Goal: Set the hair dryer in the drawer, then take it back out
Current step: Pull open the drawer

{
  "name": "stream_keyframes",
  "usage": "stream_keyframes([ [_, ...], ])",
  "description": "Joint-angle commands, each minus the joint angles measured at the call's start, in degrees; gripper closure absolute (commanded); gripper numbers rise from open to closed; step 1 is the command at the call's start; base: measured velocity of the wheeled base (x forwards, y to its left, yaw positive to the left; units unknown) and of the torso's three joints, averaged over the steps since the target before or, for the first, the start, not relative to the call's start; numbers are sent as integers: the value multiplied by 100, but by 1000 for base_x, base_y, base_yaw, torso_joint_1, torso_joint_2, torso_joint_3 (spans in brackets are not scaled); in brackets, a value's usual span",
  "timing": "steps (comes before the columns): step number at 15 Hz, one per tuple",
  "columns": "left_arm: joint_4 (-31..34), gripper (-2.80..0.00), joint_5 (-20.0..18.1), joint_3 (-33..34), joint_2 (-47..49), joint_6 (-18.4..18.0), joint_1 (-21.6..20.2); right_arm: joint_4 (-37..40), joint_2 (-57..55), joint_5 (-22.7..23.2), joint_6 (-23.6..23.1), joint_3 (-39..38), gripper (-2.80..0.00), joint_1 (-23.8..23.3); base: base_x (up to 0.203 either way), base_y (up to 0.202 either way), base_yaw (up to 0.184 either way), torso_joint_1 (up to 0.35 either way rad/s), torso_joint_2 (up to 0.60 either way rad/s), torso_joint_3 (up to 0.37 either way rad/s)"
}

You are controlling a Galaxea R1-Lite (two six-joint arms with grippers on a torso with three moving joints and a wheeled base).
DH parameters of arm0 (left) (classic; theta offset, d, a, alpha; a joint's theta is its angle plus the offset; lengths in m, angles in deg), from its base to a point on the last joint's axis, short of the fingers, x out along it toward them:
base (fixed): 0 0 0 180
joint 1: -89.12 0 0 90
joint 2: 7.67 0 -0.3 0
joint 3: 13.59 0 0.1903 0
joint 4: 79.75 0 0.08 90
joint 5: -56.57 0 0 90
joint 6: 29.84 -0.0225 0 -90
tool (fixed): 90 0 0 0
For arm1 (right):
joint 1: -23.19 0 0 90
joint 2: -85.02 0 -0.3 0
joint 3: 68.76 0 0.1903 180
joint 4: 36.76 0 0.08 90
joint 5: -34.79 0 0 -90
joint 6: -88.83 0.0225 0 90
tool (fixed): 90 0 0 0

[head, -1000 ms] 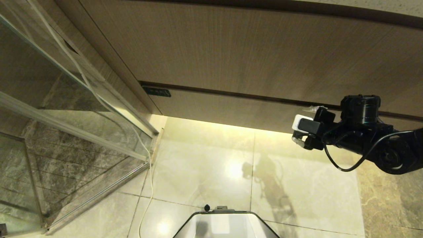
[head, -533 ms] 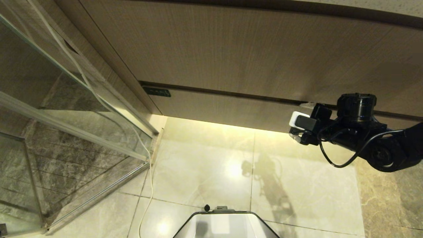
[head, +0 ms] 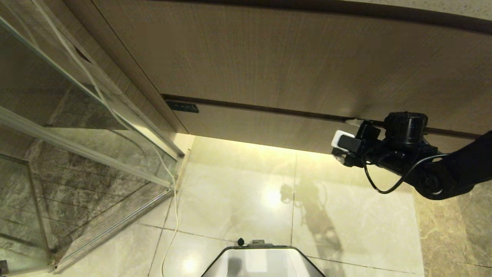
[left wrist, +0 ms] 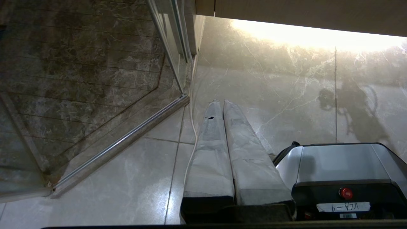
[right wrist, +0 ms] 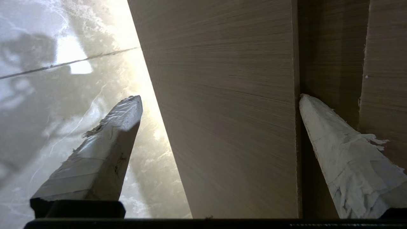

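The drawer point(head: 261, 125) is closed; it is the low wood-grain front under the cabinet, with a black plate point(head: 182, 106) at its left end. My right gripper point(head: 346, 140) is at its right part, open wide and straddling the front. In the right wrist view the drawer point(right wrist: 229, 111) fills the space between the right gripper's point(right wrist: 219, 100) fingers. One fingertip point(right wrist: 305, 98) sits in the dark gap above the front, the other point(right wrist: 133, 101) hangs below its lower edge over the floor. The hair dryer is out of view. My left gripper point(left wrist: 219, 103) is parked, shut, pointing at the floor.
A tall wood-grain panel point(head: 288, 57) rises above the drawer. A glass shower enclosure point(head: 77, 127) stands at the left, and a white cord point(head: 175, 200) runs down along its frame. My base point(head: 263, 261) is at the near edge of the glossy tiled floor point(head: 238, 192).
My right arm has moved left and closer to the cabinet. Its upper fingertip now reaches the gap above the drawer front. The gripper stays open.
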Motion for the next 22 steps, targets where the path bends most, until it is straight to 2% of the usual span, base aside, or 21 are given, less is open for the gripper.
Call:
stream_keyframes([
  [1,-1,0,1,9,0,0,-1,38,-50,-16,-16,-26,-280,-2,0,0,0,0,0,0],
  [4,-1,0,1,9,0,0,-1,367,0,-176,160,-47,-280,-10,0,0,0,0,0,0],
  [7,-1,0,1,0,0,0,-1,860,62,-540,668,-9,-280,-10,0,0,0,0,0,0],
  [12,-1,0,1,9,0,0,-1,899,312,-525,700,-77,-280,-71,0,0,0,0,0,0],
  [14,-1,0,1,9,0,0,-1,808,579,-242,582,-451,-280,-154,0,0,0,0,0,0],
  [16,-1,0,1,9,0,0,-1,539,670,335,-101,-654,-280,-381,0,0,0,0,0,0],
  [18,-1,0,1,9,0,0,-1,357,658,923,-561,-680,-280,-582,0,0,0,0,0,0],
  [22,-1,0,1,1,0,0,-1,279,628,1218,-747,-655,-280,-643,0,0,0,0,0,0],
])
